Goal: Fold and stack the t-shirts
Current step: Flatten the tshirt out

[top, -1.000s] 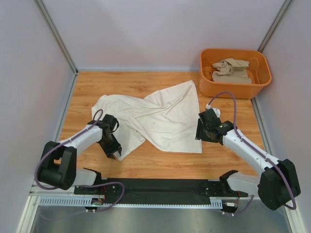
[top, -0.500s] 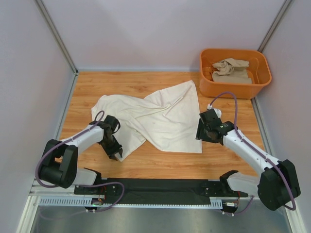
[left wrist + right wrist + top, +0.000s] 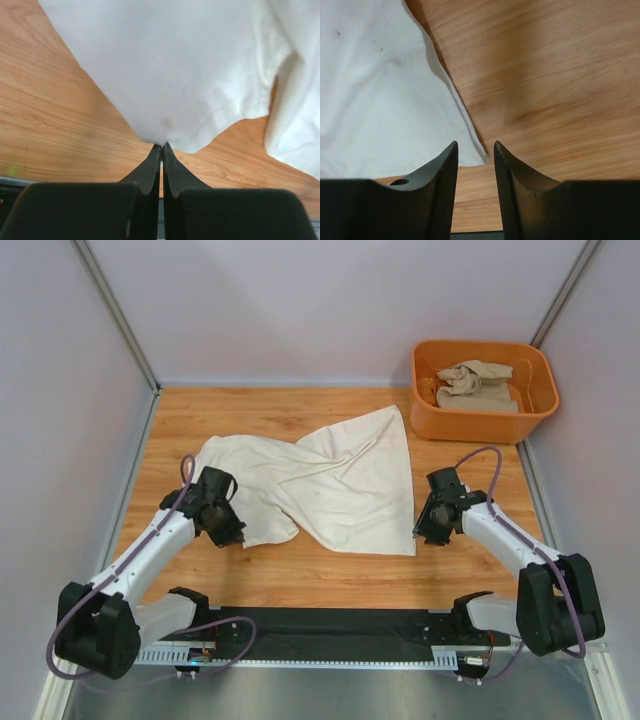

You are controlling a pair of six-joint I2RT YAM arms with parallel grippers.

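While the sandy beige t-shirt (image 3: 478, 383) lies bunched in the orange tub (image 3: 480, 426) at the upper right of the overhead view, the cream-white t-shirt (image 3: 335, 480) sprawls rumpled across the middle of the worktop (image 3: 330, 575), not yet flattened. The left pincer (image 3: 162, 149) sits at the shirt's lower-left edge with its fingers pressed together, and its wrist view shows a fold of cream fabric caught at their tips. The right pincer (image 3: 475, 146) is at the shirt's lower-right corner, its fingers parted a modest way and holding nothing. The hem corner lies just ahead of the gap, slightly toward the right finger.

The step in hand looks like spreading the first shirt before any fold: one edge is secured and the other corner is being lined up. Next, the right pincer likely needs to ease forward and down so the corner slips between its fingers, then close. Both arms could then draw the cloth taut. Thin fabric lying flat on wood may slide away rather than be pinched.
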